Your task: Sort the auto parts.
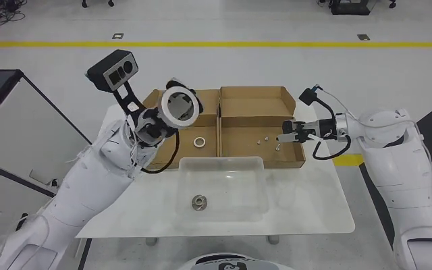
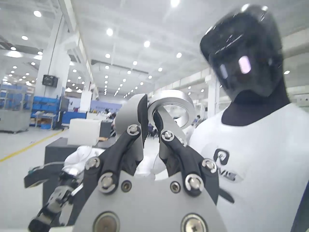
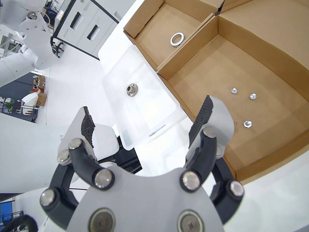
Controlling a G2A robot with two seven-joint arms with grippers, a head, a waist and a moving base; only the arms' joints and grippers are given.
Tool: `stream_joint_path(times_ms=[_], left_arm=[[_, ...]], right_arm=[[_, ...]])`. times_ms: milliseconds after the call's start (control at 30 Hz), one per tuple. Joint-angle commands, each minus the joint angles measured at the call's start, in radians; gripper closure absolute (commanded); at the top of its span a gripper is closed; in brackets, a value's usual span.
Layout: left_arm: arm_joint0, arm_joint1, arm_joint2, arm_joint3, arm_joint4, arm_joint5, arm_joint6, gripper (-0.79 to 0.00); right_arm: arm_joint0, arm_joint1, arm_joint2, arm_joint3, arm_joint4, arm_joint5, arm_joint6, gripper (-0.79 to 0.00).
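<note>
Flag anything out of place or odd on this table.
Nothing stands out. The small ring lies in the left cardboard box, three bolts in the right box, one flanged bushing in the clear bin. The left gripper holds a large metal ring by its wall; no spills or damage.

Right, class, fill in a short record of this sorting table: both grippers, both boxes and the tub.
left gripper: shut on large ring, raised
right gripper: open, empty, over right box
left box: one small ring
right box: three small bolts
clear tub: one flanged part
</note>
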Motion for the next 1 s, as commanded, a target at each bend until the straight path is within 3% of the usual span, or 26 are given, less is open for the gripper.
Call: stream_joint_path(times_ms=[0, 300, 433, 800, 967], left_arm=[[0.009, -0.01, -0.008, -0.027, -0.055, 0.0, 0.033, 0.0], [0.048, -0.057, -0.046, -0.069, -0.191, 0.0, 0.028, 0.0], [0.056, -0.074, -0.071, -0.046, -0.19, 0.0, -0.043, 0.0], [0.063, -0.081, -0.123, 0.049, -0.037, 0.0, -0.305, 0.0], [0.074, -0.09, -0.128, 0.03, -0.101, 0.0, -0.274, 0.0]], right_arm=[[0.0, 0.0, 0.0, 0.0, 0.0, 0.0, 0.0, -0.785], [0.0, 0.0, 0.0, 0.0, 0.0, 0.0, 0.0, -0.785], [0.0, 0.0, 0.0, 0.0, 0.0, 0.0, 0.0, -0.785], [0.0, 0.0, 0.0, 0.0, 0.0, 0.0, 0.0, -0.785], [0.0, 0.0, 0.0, 0.0, 0.0, 0.0, 0.0, -0.785]])
